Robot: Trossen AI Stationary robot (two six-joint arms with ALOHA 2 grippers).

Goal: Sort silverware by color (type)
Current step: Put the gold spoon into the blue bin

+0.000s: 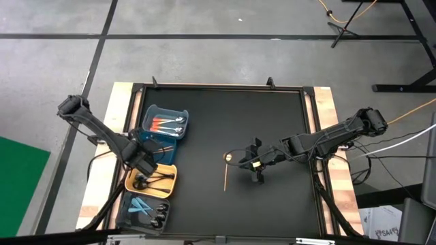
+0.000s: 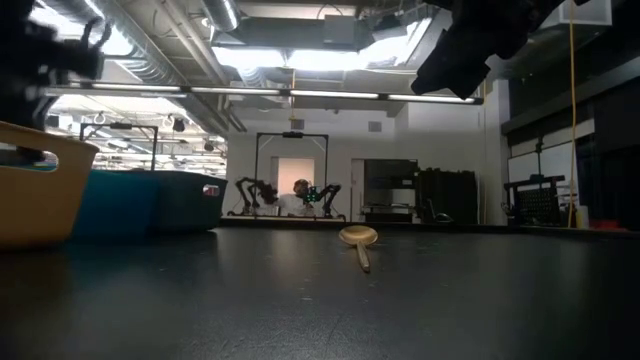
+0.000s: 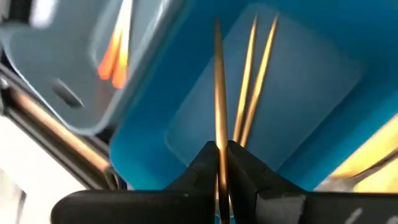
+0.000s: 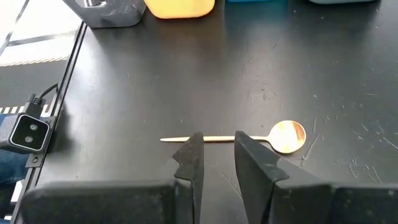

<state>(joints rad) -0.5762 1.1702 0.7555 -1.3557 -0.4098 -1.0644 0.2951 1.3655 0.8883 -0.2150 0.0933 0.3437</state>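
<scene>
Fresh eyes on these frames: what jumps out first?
A lone gold spoon lies on the bare black mat mid-table, with the right gripper open just above its handle. At the table's left edge, the left gripper is shut on a gold utensil over the teal bin, where two more gold handles already lie.

No readable text, label, brand, number or sign shows on anything in these views except the white box at the high view's bottom right, which bears printed lettering.

A thin gold metal spoon [image 1: 227, 171] lay flat on the black table mat [image 1: 225, 129], well apart from the bins, its round bowl toward the mat's far edge.
</scene>
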